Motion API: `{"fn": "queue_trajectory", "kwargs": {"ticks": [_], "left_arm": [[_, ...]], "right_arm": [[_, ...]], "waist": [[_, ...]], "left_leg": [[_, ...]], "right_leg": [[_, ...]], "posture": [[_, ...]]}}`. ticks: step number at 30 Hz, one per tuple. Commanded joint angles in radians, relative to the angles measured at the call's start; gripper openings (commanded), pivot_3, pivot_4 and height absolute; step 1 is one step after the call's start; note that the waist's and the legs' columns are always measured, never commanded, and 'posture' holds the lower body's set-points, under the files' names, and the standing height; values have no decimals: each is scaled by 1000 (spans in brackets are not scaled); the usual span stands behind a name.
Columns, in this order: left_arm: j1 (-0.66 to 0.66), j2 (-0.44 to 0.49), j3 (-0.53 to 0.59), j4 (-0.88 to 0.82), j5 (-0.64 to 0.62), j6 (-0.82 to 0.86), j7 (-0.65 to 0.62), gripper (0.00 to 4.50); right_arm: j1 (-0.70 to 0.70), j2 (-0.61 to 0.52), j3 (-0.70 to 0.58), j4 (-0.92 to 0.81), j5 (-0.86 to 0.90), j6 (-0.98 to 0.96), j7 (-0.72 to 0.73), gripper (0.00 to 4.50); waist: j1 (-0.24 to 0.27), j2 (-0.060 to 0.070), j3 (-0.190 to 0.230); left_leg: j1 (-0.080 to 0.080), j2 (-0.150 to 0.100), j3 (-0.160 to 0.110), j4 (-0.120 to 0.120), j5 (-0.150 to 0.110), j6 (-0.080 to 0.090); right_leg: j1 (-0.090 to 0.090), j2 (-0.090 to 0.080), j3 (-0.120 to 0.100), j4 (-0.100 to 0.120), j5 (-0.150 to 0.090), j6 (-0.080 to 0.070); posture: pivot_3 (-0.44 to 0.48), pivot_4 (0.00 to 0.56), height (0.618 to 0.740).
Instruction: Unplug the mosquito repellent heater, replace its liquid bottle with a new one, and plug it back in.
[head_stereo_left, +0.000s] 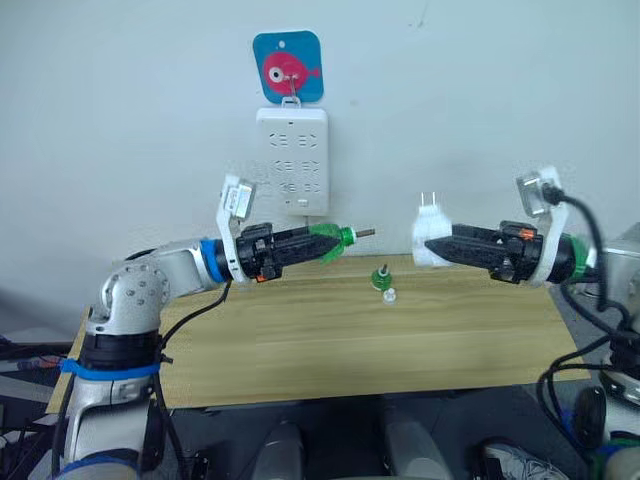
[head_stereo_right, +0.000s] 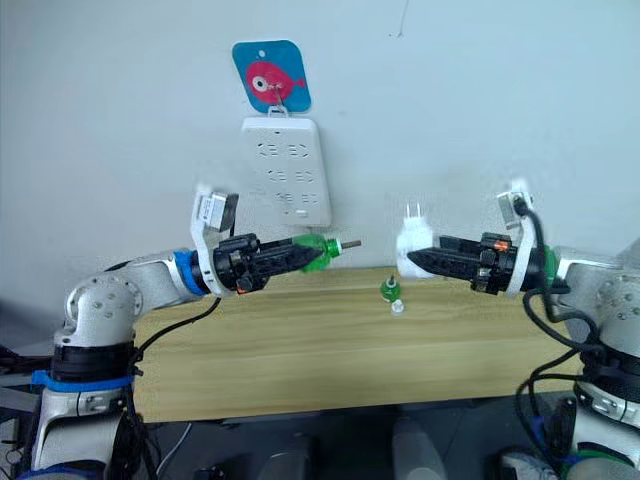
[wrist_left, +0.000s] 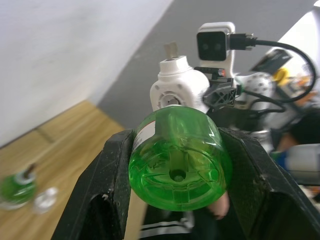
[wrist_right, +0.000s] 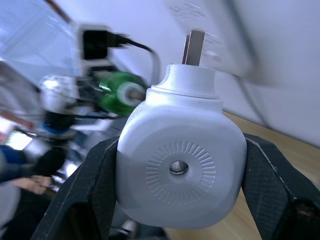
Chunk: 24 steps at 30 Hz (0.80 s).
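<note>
I hold a green bottle (head_stereo_left: 331, 240) in my left claw (head_stereo_left: 318, 243). The two black fingers pinch its round sides, and it lies on its side up in the air. Its thin wick points to my right, straight at the heater. It has no cap on.

My right claw (head_stereo_left: 436, 246) pinches the white heater (head_stereo_left: 430, 240) by its sides, also up above the table (head_stereo_left: 300, 340). Its two metal prongs stick up. I think its open hole faces my left, toward the bottle.

So the bottle and the heater face each other, with a gap of air between them. The wick and the hole look close to one line, but I cannot tell if they match up just right. I think the next job is to bring them together and push the wick in.

Another green bottle (head_stereo_left: 381, 277) stands on the table below the gap, with a small clear cap (head_stereo_left: 389, 295) just beside it. It has a dark wick too, so I cannot tell for sure which bottle is the fresh one.

The white power strip (head_stereo_left: 291, 160) hangs on the wall behind, waiting for the plug.
</note>
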Motion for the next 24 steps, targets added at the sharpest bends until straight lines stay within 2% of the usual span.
{"fn": "queue_trajectory", "kwargs": {"ticks": [1,11,24], "left_arm": [[-39,27,40,-3,-68,50,-21,2270],[-26,34,17,-64,-74,72,-25,2270],[-12,13,-9,-85,-43,33,-27,2270]], "right_arm": [[-24,36,-59,-32,132,64,-66,3033],[-37,112,-54,-7,322,56,-294,3033],[-19,54,41,34,523,-47,-455,3033]], "waist": [[-5,0,0],[-25,0,0],[-26,0,0]], "left_leg": [[0,0,0,0,0,0],[0,0,0,-4,0,0],[1,1,1,-5,0,0]], "right_leg": [[0,0,0,0,0,0],[-2,0,1,0,0,0],[-2,0,1,-1,0,0]], "posture": [[-179,156,734],[-162,156,734],[-152,155,734]]}}
